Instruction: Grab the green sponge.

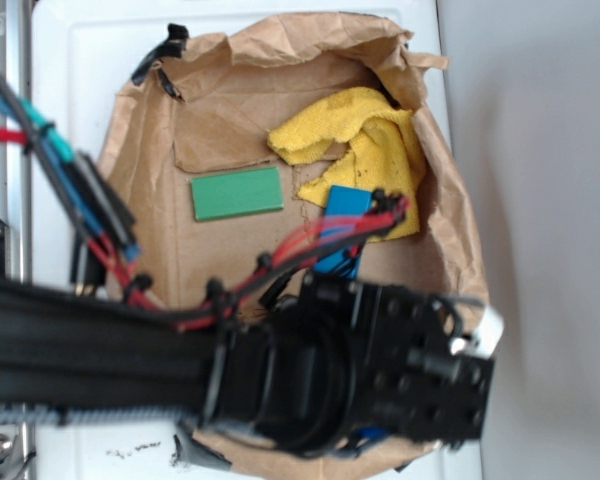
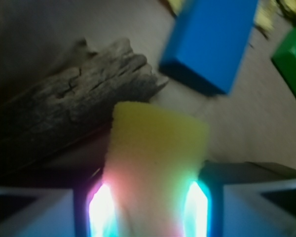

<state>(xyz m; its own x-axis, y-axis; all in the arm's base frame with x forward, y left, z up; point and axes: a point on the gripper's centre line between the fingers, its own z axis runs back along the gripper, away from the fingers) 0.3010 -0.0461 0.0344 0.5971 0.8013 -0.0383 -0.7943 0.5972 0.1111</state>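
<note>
A black robot arm reaches across a crumpled brown paper liner (image 1: 230, 120) spread over a white surface. The green block (image 1: 237, 193) lies flat on the paper near the middle, untouched and well apart from the gripper (image 2: 155, 207). Beside it to the right, a blue block (image 1: 347, 203) rests partly on a rumpled yellow cloth (image 1: 365, 140). In the wrist view, the gripper's two lit fingers (image 2: 101, 210) press against either side of the green sponge (image 2: 155, 158), closed onto it. Just beyond sit a weathered piece of wood (image 2: 69, 103), the blue block, and at the right edge what seems to be the green block's corner.
</note>
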